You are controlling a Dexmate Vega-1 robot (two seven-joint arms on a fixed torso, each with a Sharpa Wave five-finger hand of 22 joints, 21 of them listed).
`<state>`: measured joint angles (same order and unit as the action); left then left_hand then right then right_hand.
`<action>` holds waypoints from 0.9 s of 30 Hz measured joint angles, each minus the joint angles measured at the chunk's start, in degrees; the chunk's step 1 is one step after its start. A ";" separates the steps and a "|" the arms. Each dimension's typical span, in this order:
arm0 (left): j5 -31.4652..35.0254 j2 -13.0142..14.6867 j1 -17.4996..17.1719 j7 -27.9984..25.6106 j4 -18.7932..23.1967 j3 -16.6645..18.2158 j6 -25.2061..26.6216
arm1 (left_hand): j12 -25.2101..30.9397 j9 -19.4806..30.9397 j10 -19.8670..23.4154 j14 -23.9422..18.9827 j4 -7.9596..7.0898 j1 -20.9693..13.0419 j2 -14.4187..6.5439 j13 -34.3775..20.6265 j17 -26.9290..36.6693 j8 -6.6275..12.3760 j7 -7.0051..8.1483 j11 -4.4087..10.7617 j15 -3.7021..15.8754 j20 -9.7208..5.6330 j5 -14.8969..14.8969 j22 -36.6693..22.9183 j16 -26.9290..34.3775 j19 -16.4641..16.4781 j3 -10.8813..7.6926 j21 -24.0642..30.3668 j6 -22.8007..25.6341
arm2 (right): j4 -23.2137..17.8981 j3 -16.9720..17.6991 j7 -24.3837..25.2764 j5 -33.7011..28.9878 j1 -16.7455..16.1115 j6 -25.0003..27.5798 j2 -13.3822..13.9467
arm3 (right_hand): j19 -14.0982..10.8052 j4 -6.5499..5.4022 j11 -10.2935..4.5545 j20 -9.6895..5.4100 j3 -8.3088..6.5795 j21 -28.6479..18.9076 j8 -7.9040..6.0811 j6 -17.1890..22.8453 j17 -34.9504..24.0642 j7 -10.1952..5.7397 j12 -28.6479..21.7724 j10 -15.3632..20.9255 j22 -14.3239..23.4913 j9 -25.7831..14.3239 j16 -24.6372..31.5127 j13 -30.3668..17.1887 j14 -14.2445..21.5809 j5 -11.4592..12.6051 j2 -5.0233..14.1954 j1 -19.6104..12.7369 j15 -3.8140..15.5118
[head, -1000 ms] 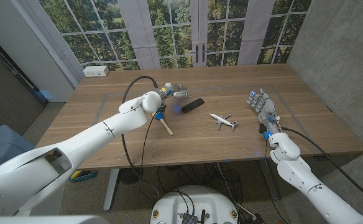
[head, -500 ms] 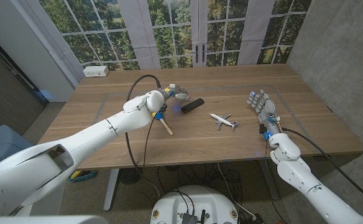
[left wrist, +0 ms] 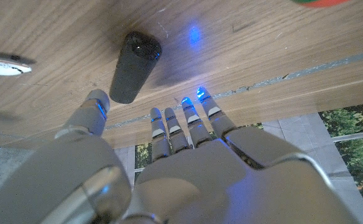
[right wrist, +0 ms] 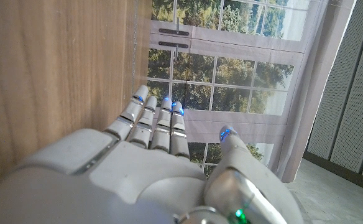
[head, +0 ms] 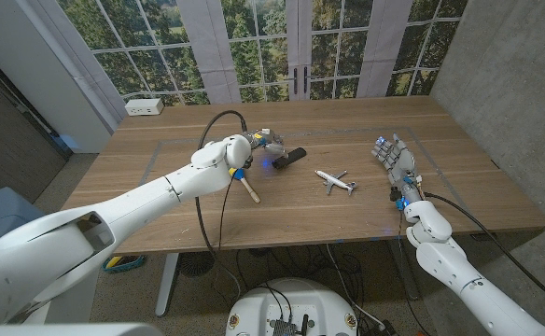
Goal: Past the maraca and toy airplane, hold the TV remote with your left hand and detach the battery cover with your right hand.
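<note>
The left hand (head: 271, 143), fingers apart and holding nothing, hovers just beside the remote (head: 288, 157). The maraca (head: 245, 180) lies under its wrist, the airplane (head: 335, 180) between remote and right hand (head: 394, 159), which is open and empty.

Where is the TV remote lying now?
In the head view, the TV remote lies near the centre, just beyond the left hand, with the toy airplane to its right.

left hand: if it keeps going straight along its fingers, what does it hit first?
Most likely the TV remote: it lies just ahead of the left hand, whose fingers are spread and not yet touching it. Depth is unclear, so contact could be off-centre.
</note>
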<state>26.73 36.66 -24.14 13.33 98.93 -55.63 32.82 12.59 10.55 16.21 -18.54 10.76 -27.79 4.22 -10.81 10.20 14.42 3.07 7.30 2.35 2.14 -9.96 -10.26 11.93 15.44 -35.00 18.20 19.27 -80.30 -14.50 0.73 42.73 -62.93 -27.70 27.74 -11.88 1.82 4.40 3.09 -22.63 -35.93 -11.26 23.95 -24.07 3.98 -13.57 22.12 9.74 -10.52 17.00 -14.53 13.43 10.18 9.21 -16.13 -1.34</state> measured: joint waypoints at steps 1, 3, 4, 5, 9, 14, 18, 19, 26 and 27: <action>0.00 -0.06 0.10 0.00 -0.03 -0.13 0.00 | 0.00 0.00 0.09 -0.27 0.05 -0.60 0.14 0.00 0.05 0.00 0.00 0.09 -0.01 -0.11 0.00 0.00 0.00 0.50 0.05 0.00 0.00 | 0.00 0.00 -0.01 0.01 0.00 -0.04 0.00 | 0.02 0.00 0.00 -0.02 0.00 0.28 0.00 0.00 0.00 0.00 0.00 0.00 0.00 0.00 0.00 0.00 0.00 0.00 0.00 0.00 0.00; 0.58 -0.30 0.45 0.52 -0.14 -0.68 0.02 | 0.00 0.00 0.38 -0.82 0.24 -0.87 0.42 0.00 0.09 0.00 0.10 -0.05 0.00 -0.26 0.00 0.00 0.00 0.97 0.24 0.00 0.52 | 0.00 0.05 -0.02 0.07 -0.10 -0.19 -0.01 | 0.02 -0.12 0.00 -0.02 0.11 0.44 0.00 0.00 0.00 0.00 0.00 0.00 0.00 0.00 0.00 -0.25 0.00 0.00 0.00 0.00 0.00; 0.58 -0.39 0.56 0.52 -0.17 -0.88 0.02 | 0.00 0.00 0.48 -0.82 0.08 -0.97 0.52 0.00 0.09 0.00 0.00 -0.14 0.00 -0.17 0.00 0.00 0.00 1.21 0.40 0.09 0.61 | 0.00 0.05 -0.02 0.09 -0.10 -0.25 -0.01 | 0.02 -0.18 0.00 -0.02 0.18 0.44 0.00 0.00 0.00 0.00 0.00 0.00 0.00 0.00 0.00 -0.26 0.00 0.00 0.00 0.00 0.00; 0.58 -0.48 0.69 0.52 -0.20 -1.10 0.02 | 0.00 0.00 0.47 -0.82 0.02 -0.97 0.52 0.00 0.09 0.00 0.00 -0.14 0.00 -0.10 0.00 0.00 0.00 1.28 0.46 0.24 0.61 | 0.00 0.05 -0.02 0.09 -0.10 -0.28 -0.01 | 0.02 -0.25 0.00 -0.02 0.24 0.44 0.00 0.00 0.00 0.00 0.00 0.00 0.00 0.00 0.00 -0.26 0.00 0.00 0.16 0.16 0.00; 3.96 -0.97 1.17 3.15 -0.26 -2.09 2.03 | 0.00 0.00 0.47 -1.57 -0.23 -1.42 0.97 -0.28 0.09 0.00 0.00 -0.14 0.12 0.30 0.22 0.00 0.33 2.31 0.72 0.46 0.61 | -0.02 0.30 -0.02 0.17 -0.55 -0.43 -0.01 | 0.02 -0.25 0.00 -0.02 0.24 0.44 0.00 0.00 0.01 0.00 0.00 0.00 0.00 0.00 0.19 -0.26 0.13 0.00 0.30 0.29 0.14; 6.27 -1.49 1.61 4.54 -0.26 -3.16 3.90 | 0.00 -0.01 0.98 -2.66 -0.46 -1.65 1.20 -0.29 0.08 0.00 -0.22 -0.04 0.01 0.10 0.22 0.00 0.49 3.53 1.40 0.68 0.38 | -0.12 0.44 -0.03 0.29 -0.82 -0.57 -0.01 | 0.02 -0.25 0.00 -0.02 0.24 0.77 0.00 0.24 0.01 -0.24 0.01 -0.01 0.00 0.00 0.46 -0.34 0.31 0.00 0.29 0.30 0.32; 8.65 -2.10 1.99 5.67 -0.22 -4.45 5.75 | 0.00 -0.01 0.98 -2.97 -0.68 -1.65 1.20 -0.28 0.08 -0.06 -0.22 -0.03 0.31 0.41 0.22 0.00 0.49 3.84 1.63 0.68 0.38 | -0.14 0.53 -0.11 0.45 -0.95 -0.70 -0.01 | -0.15 -0.25 0.00 0.10 0.24 0.98 0.00 0.54 -0.26 -0.10 0.01 -0.01 0.00 0.00 0.46 -0.54 0.31 0.00 -0.31 0.90 0.32; 8.65 -2.22 2.06 5.67 -0.21 -4.67 5.75 | 0.00 -0.01 0.98 -2.97 -0.68 -1.65 1.20 -0.28 0.08 -0.24 -0.22 -0.03 0.31 0.41 0.22 0.00 0.49 3.84 1.63 0.68 0.38 | -0.15 0.57 -0.13 0.47 -1.00 -0.76 0.00 | -0.41 -0.24 0.00 -0.03 0.24 1.02 0.00 0.63 -0.26 -0.01 0.01 -0.01 0.00 0.00 0.46 -0.54 0.31 0.00 -0.31 0.90 0.32; 11.58 -3.06 2.43 6.99 -0.25 -6.15 7.55 | 0.00 0.00 2.21 -3.72 -0.69 -1.66 1.19 -0.28 0.19 -0.24 -0.74 -0.02 0.18 0.13 0.22 0.00 0.49 4.78 2.11 0.68 0.91 | -0.16 0.69 -0.16 0.59 -1.29 -0.98 0.00 | -0.60 -0.25 0.00 -0.23 0.24 1.42 0.00 0.62 -0.25 0.00 -0.22 0.41 0.00 0.00 0.46 -0.67 0.31 0.00 -0.31 0.90 0.32; 11.58 -3.22 2.44 6.99 -0.36 -6.38 7.55 | 0.00 0.16 2.41 -4.06 -0.69 -2.04 0.81 -0.28 0.32 -0.24 -0.93 0.16 0.12 0.09 0.22 0.00 0.73 4.99 2.11 0.89 1.09 | -0.16 0.69 -0.18 0.63 -1.29 -1.03 0.00 | -0.60 -0.24 0.00 -0.23 0.24 1.42 0.00 0.62 -0.25 -0.01 -0.22 0.41 0.00 0.00 0.46 -0.75 0.31 0.00 -0.31 0.90 0.32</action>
<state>38.31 33.44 -21.70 20.32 98.58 -62.02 40.37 12.59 10.71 18.62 -22.60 10.07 -29.82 5.02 -11.09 10.52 14.18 2.14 7.46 2.48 2.23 -9.74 -10.26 12.65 20.43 -32.89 19.09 20.36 -80.46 -13.80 0.54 43.37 -64.21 -28.72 27.74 -12.49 1.57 4.40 2.87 -22.38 -34.52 -11.26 24.57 -24.33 3.98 -13.79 22.53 9.73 -10.52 17.46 -15.28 13.73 10.18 8.90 -15.23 -1.02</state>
